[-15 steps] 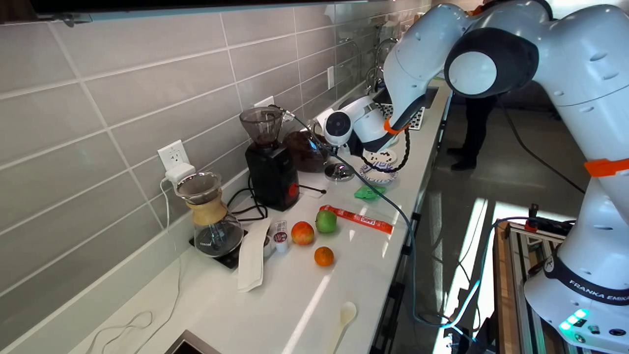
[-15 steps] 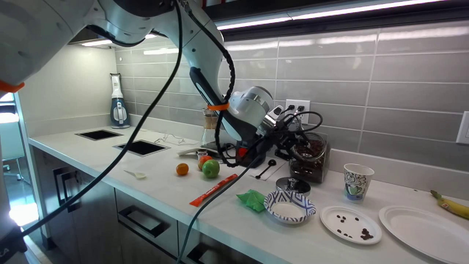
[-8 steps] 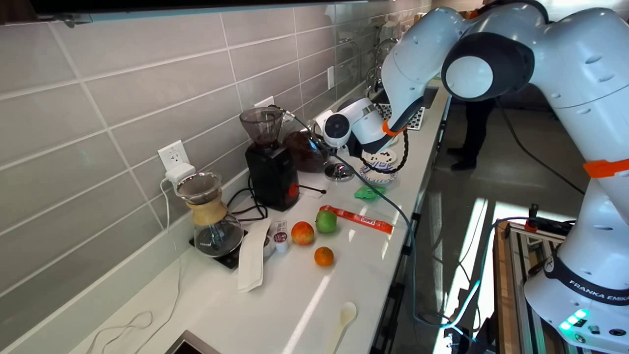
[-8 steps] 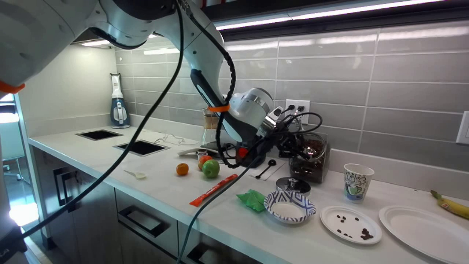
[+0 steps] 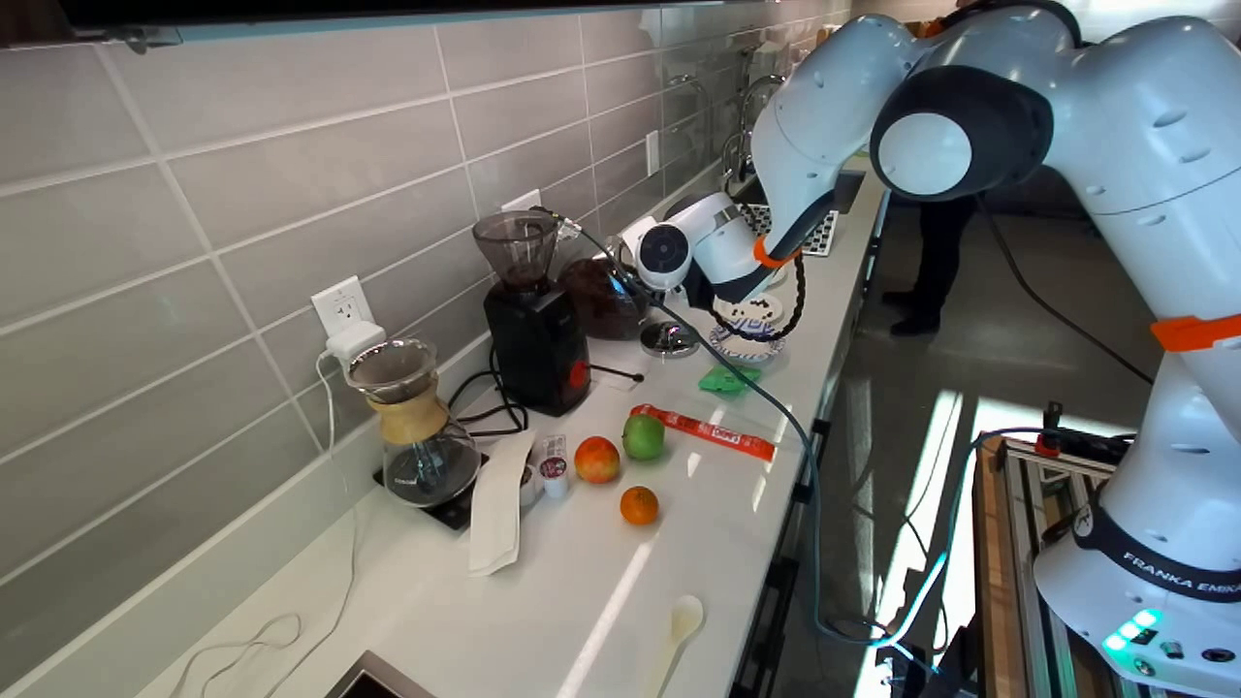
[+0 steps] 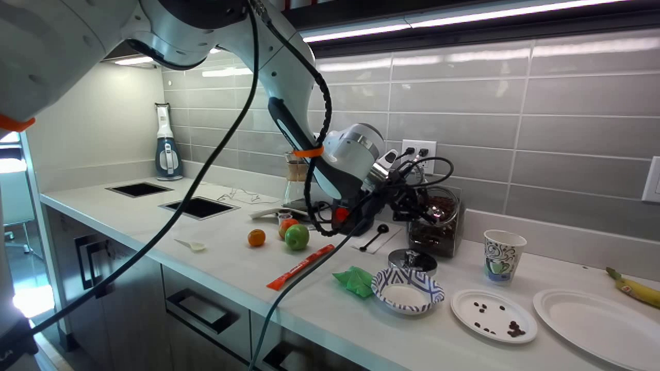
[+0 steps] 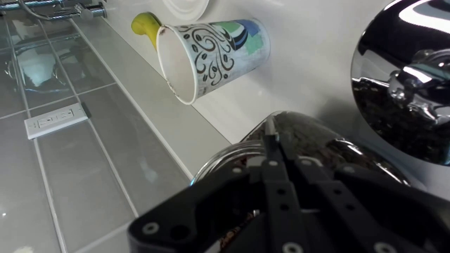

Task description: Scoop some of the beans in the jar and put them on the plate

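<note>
The glass jar (image 6: 438,242), full of dark beans, stands by the wall with its slanted mouth facing outward. My gripper (image 6: 428,219) is at that mouth, in front of the rim. The wrist view shows the fingertips of the gripper (image 7: 279,140) drawn together over the jar (image 7: 327,144). A thin pale strip (image 7: 270,125) shows just past the left fingertip; whether it is pinched between them I cannot tell. Several beans (image 6: 515,330) lie on the small white plate (image 6: 460,303), to the jar's right in an exterior view. A scoop in the jar cannot be made out.
Around the jar are its shiny lid (image 6: 412,260), a patterned bowl (image 6: 407,296), a paper cup (image 6: 502,257) and a black spoon (image 6: 375,238). A larger plate (image 6: 593,319) and banana (image 6: 637,291) lie further right. The black grinder (image 5: 538,339) stands close to the jar.
The fingers were spread at the jar's mouth a second ago and have come together. The wrist has shifted very slightly. Everything on the counter stays where it was.
</note>
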Tool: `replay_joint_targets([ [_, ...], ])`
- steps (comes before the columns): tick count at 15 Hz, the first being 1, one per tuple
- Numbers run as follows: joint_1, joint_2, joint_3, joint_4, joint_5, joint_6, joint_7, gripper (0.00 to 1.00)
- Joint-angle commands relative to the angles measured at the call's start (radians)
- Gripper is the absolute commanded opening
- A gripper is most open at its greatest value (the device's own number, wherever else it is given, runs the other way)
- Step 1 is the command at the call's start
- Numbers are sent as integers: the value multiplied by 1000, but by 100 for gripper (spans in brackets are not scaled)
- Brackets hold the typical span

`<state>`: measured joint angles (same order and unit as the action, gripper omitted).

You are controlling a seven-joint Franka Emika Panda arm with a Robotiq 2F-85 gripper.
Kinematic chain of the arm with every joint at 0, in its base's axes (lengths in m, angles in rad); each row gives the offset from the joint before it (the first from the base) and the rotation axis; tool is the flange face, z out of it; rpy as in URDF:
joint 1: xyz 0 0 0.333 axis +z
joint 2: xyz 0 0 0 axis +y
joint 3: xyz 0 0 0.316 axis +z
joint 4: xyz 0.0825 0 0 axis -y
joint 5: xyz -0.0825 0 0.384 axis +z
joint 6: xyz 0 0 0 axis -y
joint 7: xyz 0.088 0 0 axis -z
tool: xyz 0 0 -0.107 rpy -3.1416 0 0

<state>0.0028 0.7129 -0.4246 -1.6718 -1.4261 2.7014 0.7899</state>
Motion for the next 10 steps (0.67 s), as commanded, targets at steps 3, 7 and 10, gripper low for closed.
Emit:
replay_joint_targets([
  [3,30,-5,-27,25,-34,-45,-42,1],
  [7,-50,-34,83,35,-38,-117,-222,1],
  [10,-106,-42,160,41,13,-139,-392,1],
])
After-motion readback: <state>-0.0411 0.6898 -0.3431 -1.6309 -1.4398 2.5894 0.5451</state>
